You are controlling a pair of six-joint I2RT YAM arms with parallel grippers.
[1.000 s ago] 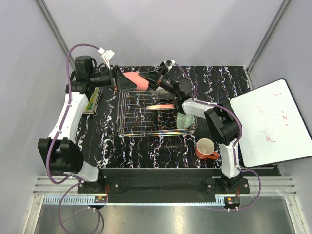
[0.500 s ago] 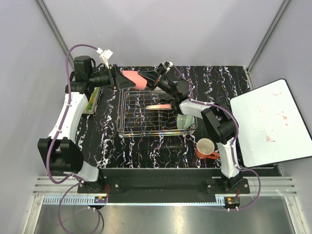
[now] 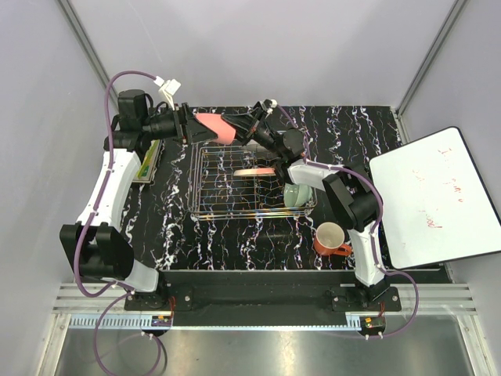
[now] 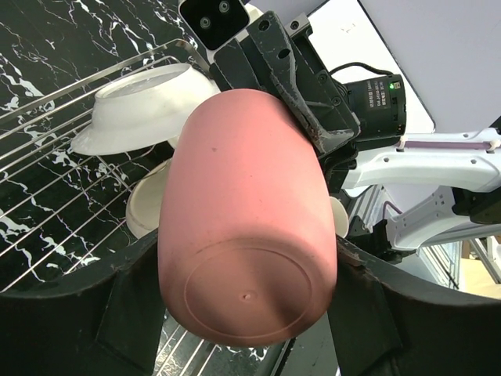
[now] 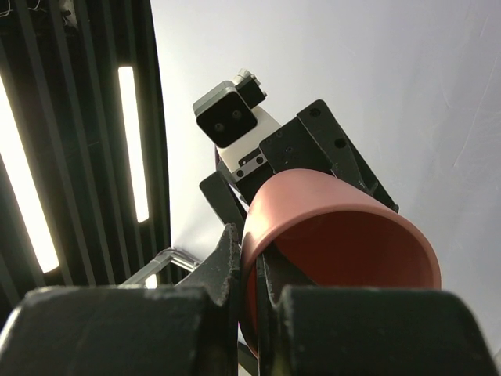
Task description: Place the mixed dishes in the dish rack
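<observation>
The pink cup hangs on its side in the air over the far edge of the dish rack. My left gripper is around the cup's base end, one finger on each side. My right gripper is shut on the cup's rim, one finger inside the wall and one outside. A peach-pink plate and a pale green bowl sit in the rack. The orange mug stands on the table near the right arm. The white plate and the orange bowl are not in view.
A whiteboard lies at the right edge of the table. A green book lies left of the rack under the left arm. The table is black marble. Grey walls close in the back and sides.
My right gripper has stayed shut on the cup's rim. The left gripper and the cup have hardly moved.
</observation>
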